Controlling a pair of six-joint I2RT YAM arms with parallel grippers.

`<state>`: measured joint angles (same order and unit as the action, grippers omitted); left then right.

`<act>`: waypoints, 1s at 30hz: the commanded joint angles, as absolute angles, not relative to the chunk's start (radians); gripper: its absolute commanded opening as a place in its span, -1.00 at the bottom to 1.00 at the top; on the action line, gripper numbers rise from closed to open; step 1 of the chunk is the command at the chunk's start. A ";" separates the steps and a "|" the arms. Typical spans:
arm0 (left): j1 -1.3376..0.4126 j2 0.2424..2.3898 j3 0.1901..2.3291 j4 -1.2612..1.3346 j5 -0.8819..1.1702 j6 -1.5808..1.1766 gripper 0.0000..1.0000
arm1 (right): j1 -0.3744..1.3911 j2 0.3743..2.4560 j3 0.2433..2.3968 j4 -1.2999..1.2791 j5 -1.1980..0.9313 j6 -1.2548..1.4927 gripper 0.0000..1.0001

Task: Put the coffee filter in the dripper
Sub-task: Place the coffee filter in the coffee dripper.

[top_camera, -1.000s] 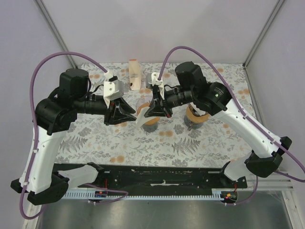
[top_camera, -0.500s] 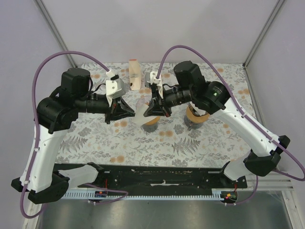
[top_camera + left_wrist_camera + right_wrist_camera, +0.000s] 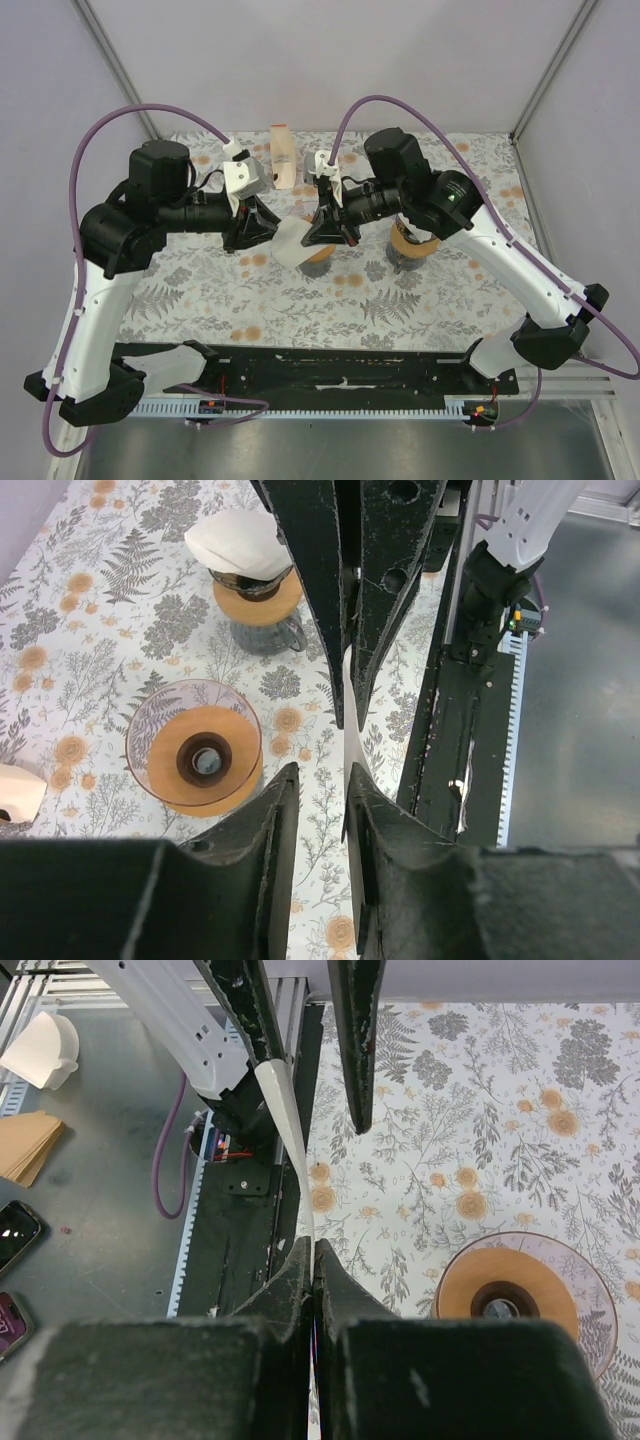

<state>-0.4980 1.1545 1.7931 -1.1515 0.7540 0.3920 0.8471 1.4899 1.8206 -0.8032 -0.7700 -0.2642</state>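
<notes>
A white paper coffee filter (image 3: 289,244) hangs in the air between the two arms, just above and left of the glass dripper (image 3: 318,252) with its wooden collar. My right gripper (image 3: 313,232) is shut on the filter's edge; in the right wrist view the filter (image 3: 283,1105) runs up from the shut fingertips (image 3: 314,1250). My left gripper (image 3: 271,228) is open at the filter's other side. In the left wrist view the filter's edge (image 3: 351,710) lies against one finger, and the table shows through the gap (image 3: 320,780). The dripper (image 3: 200,758) stands empty below.
A second dripper (image 3: 410,246) with a white filter in it (image 3: 248,542) stands to the right. A tan filter pack (image 3: 283,157) stands upright at the back. The black base rail (image 3: 330,365) runs along the near table edge.
The left gripper has moved a little toward the back and turned. The filter has swung with it and now shows a broader face. The right gripper has barely moved.
</notes>
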 commanded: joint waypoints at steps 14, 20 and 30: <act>-0.503 1.120 1.695 -1.037 0.835 0.229 -0.96 | 0.827 1.528 1.919 -0.810 -0.778 -0.301 -0.83; -0.491 1.115 1.629 -0.865 0.461 -0.087 -0.96 | 0.802 1.497 1.888 -0.671 -0.230 -0.143 0.63; -0.483 1.154 1.661 -0.881 0.005 -0.362 -0.96 | 0.978 1.426 1.689 -0.273 0.029 -0.002 0.59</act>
